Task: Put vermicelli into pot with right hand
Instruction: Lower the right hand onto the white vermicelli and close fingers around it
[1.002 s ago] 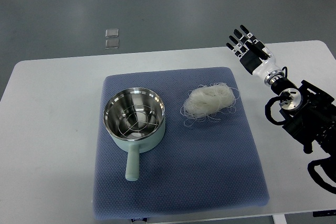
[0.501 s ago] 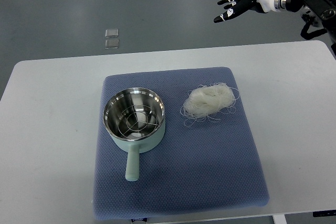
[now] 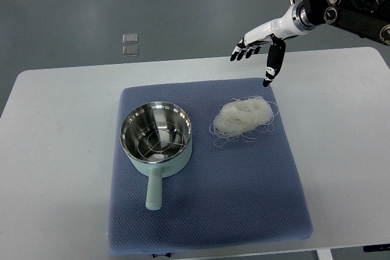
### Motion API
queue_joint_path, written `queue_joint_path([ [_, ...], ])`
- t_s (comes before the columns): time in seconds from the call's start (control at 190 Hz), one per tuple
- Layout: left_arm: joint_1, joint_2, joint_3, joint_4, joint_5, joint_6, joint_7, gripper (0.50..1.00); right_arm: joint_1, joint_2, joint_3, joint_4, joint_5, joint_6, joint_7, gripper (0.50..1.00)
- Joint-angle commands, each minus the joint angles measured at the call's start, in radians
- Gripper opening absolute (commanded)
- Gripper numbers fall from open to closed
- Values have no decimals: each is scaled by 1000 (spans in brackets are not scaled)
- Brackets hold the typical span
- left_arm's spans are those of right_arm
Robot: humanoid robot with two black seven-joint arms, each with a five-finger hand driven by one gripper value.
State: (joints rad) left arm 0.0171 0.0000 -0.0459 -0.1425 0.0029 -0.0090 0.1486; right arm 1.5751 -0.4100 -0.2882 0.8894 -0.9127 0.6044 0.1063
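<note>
Right hand (image 3: 259, 50): fingers spread wide, holding nothing, above far right of mat.
Vermicelli (image 3: 244, 117): right of pot (image 3: 156, 135).

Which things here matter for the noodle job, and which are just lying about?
Job:
- white tangled vermicelli nest
- pale green steel-lined pot
- right hand, open above the vermicelli

Lying about:
- blue quilted mat
- white table
- two small clear squares on the floor

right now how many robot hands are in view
1: the right hand, fingers spread, hovers beyond the vermicelli at the blue mat's far right corner. No left hand shows.
</note>
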Motion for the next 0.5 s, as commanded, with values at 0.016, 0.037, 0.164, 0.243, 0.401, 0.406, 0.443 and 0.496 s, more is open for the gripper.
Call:
queue_joint_path([
  [0.016, 4, 0, 0, 1, 0, 1, 0, 1000, -40, -21, -5, 55, 72, -44, -17, 928],
  [0.037, 4, 0, 0, 1, 0, 0, 0, 1000, -47, -23, -6, 62, 72, -60, -19, 928],
  [0.164, 6, 0, 0, 1, 0, 0, 2, 1000, -102, -20, -9, 66, 72, -152, -20, 928],
  [0.243, 6, 0, 0, 1, 0, 1, 2, 1000, -138, -12, -9, 66, 71, -207, -22, 928],
  [0.401, 6, 0, 0, 1, 0, 0, 2, 1000, -204, -1, -9, 65, 52, -293, -25, 926],
  [0.406, 6, 0, 0, 1, 0, 0, 2, 1000, -204, -1, -9, 65, 52, -293, -25, 926],
  [0.443, 6, 0, 0, 1, 0, 0, 3, 1000, -218, 2, -9, 63, 43, -308, -25, 924],
  [0.496, 6, 0, 0, 1, 0, 0, 3, 1000, -236, 8, -9, 60, 31, -327, -23, 921],
])
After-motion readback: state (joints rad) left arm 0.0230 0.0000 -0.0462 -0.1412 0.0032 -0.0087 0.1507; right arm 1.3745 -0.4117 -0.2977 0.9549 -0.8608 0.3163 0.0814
